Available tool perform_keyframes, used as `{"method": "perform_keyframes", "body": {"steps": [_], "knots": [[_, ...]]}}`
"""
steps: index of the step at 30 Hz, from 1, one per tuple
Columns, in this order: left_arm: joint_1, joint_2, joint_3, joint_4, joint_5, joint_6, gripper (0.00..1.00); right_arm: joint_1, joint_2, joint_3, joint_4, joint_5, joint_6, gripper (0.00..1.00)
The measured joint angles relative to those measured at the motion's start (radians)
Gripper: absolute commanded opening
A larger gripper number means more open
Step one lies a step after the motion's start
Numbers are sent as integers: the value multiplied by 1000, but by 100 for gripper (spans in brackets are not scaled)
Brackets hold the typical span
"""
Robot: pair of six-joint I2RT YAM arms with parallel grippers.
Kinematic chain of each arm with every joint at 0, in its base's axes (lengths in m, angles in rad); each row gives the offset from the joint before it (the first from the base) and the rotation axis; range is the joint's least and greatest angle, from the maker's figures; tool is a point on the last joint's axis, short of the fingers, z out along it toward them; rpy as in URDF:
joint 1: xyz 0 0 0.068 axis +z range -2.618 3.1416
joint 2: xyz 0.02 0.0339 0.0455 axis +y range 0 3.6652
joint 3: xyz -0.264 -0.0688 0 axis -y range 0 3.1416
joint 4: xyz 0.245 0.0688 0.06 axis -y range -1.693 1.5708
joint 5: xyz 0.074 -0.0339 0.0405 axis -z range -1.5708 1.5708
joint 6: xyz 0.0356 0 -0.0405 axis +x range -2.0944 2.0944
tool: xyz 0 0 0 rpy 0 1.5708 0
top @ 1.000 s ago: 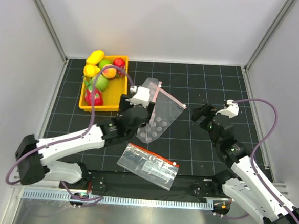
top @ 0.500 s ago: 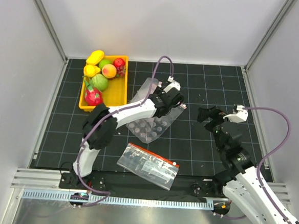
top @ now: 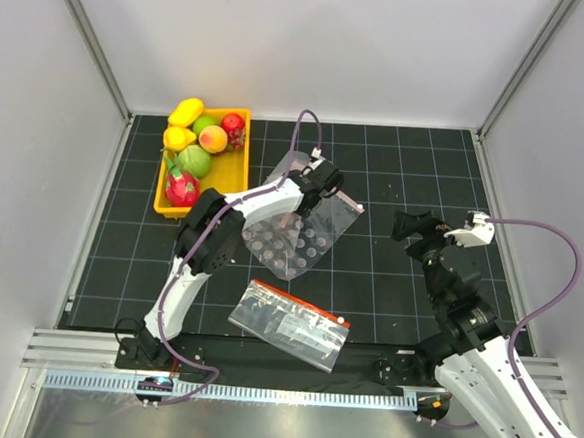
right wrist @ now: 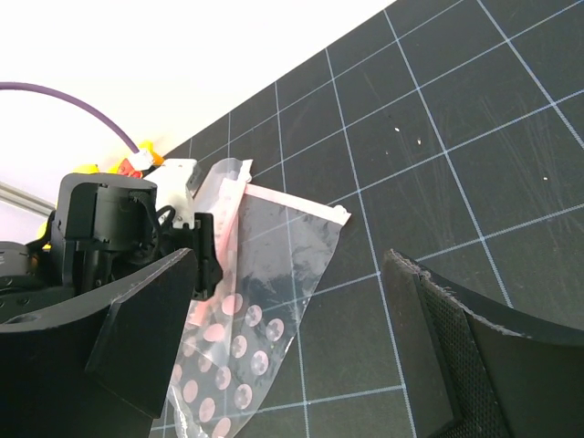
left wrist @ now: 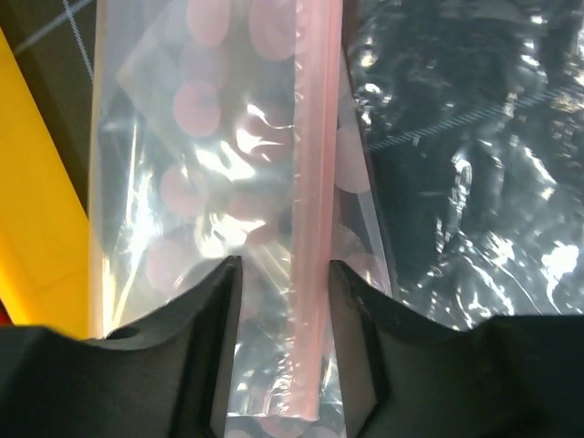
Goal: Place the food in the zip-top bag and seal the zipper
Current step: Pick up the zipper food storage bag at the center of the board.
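On black mat (top: 397, 156), zipper (left wrist: 310, 182) between fingers (left wrist: 205, 347) of left tool (left wrist: 285, 274).

Far end of zipper (left wrist: 311, 228) off-frame

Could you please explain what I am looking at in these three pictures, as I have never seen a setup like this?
These are two robot arms bolted at the near edge of a black gridded table. One picture looks down from above. The other two come from small cameras on each wrist, so the dark shapes along their lower edge are that arm's own fingers. On the table lie a yellow tray of toy fruits, a clear zip-top bag with pink dots, and, nearer the arms, a printed bag with a red band. The left pincer is open, with a finger on either side of the bag's pink zipper. The right pincer is open and holds nothing.
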Motion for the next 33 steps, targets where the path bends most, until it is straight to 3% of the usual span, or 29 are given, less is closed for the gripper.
{"method": "perform_keyframes", "body": {"steps": [2, 5, 7, 8, 9, 13, 17, 20, 23, 25, 33], "knots": [[13, 7, 0, -5, 1, 0, 28, 0, 0, 0, -1, 0, 0, 90], [20, 12, 0, -9, 3, -8, 21, 0, 0, -1, -2, 0, 0, 90], [23, 14, 1, -14, 9, -22, 24, 0, 0, -2, -2, 0, 0, 90], [24, 14, 1, -17, 12, -25, 32, 0, 0, -3, -2, 0, 0, 90], [26, 16, 1, -22, 17, -27, 34, 0, 0, -3, -3, 0, 0, 90], [27, 18, 2, -32, 25, -47, 35, 0, 1, -5, -5, 0, 0, 90], [27, 24, 14, -49, 18, -54, 50, 0, 2, -5, -5, 0, 0, 90], [28, 31, 29, -59, 6, -58, 53, 0, 8, -5, -5, 1, 0, 90], [27, 35, 32, -69, -10, -66, 34, 0, 12, -5, -5, 0, 0, 90], [27, 44, 37, -82, -19, -73, 1, 0, 11, -5, -5, 0, 0, 90], [27, -8, -40, -68, -10, -84, 0, 0, 12, -6, -5, 0, 0, 90]]}}
